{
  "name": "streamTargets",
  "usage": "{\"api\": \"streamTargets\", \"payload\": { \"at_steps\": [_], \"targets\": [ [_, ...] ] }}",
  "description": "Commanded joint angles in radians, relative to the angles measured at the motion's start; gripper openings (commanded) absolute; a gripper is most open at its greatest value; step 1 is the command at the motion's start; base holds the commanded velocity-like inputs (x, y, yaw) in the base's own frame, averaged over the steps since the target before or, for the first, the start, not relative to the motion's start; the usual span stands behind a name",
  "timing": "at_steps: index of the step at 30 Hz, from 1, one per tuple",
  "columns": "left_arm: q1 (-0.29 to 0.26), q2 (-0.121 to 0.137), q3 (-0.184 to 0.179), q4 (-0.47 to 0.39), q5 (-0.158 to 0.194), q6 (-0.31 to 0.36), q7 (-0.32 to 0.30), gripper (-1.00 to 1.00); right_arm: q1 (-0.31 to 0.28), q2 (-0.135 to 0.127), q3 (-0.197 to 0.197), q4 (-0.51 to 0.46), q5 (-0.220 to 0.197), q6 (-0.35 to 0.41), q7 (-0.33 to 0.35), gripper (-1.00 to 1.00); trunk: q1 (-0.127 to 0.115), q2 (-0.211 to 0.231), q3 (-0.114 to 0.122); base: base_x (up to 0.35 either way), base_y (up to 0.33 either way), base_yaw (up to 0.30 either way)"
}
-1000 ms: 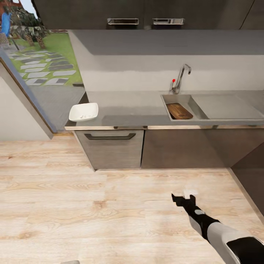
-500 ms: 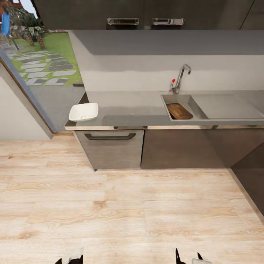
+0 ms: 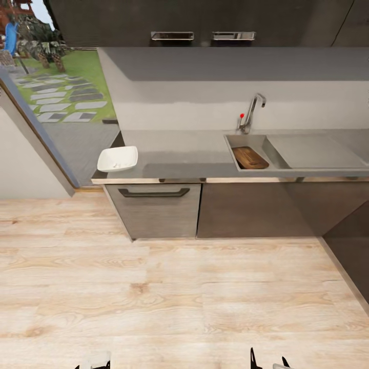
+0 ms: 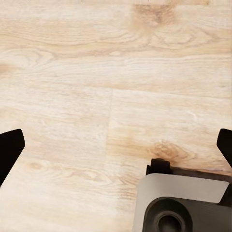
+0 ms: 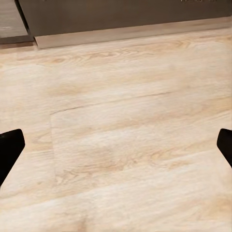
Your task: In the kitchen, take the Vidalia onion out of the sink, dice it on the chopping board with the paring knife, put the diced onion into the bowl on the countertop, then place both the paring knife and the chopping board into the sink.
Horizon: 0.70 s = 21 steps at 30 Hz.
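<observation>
Dark brown wood-grain chopping board (image 3: 250, 158): lying in the stainless-steel sink (image 3: 271, 166), ahead and rightward; right gripper (image 5: 116, 145) nearer; left gripper (image 4: 116, 147) likewise spread wide, both empty, over pale wooden floor (image 3: 179, 297).

Dark brown chopping board (image 3: 250, 157), white bowl (image 3: 118, 159), grey countertop (image 3: 179, 154)

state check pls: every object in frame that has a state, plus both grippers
chopping board: lying in the sink basin
bowl: upright at the countertop's left end, small pale bits inside
faucet: no water seen
drawer: closed
left gripper: open, empty, over the floor
right gripper: open, empty, over the floor
</observation>
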Motion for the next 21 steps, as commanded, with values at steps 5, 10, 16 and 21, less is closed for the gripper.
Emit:
{"api": "streamTargets", "payload": {
  "at_steps": [5,10,16,21],
  "targets": [
    [-0.001,-0.001,-0.009,0.003,0.004,-0.005,0.003,1.00,-0.001,0.000,0.009,0.001,0.000,-0.002,-0.010,1.00,0.001,-0.002,0.007,0.000,0.000,0.000],
    [-0.001,-0.001,-0.009,0.004,0.004,-0.005,0.003,1.00,-0.001,-0.001,0.009,0.001,0.001,-0.002,-0.010,1.00,0.001,-0.002,0.014,0.000,0.000,0.000],
    [-0.001,-0.002,-0.009,0.004,0.004,-0.005,0.003,1.00,-0.001,-0.001,0.009,0.001,0.001,-0.012,-0.010,1.00,0.001,-0.002,0.024,0.000,0.000,0.000],
    [-0.001,-0.002,-0.009,0.005,0.004,-0.003,0.003,1.00,-0.001,-0.001,0.009,0.001,0.002,-0.031,-0.009,1.00,0.001,-0.002,0.032,0.000,0.000,0.000]
  ]
}}
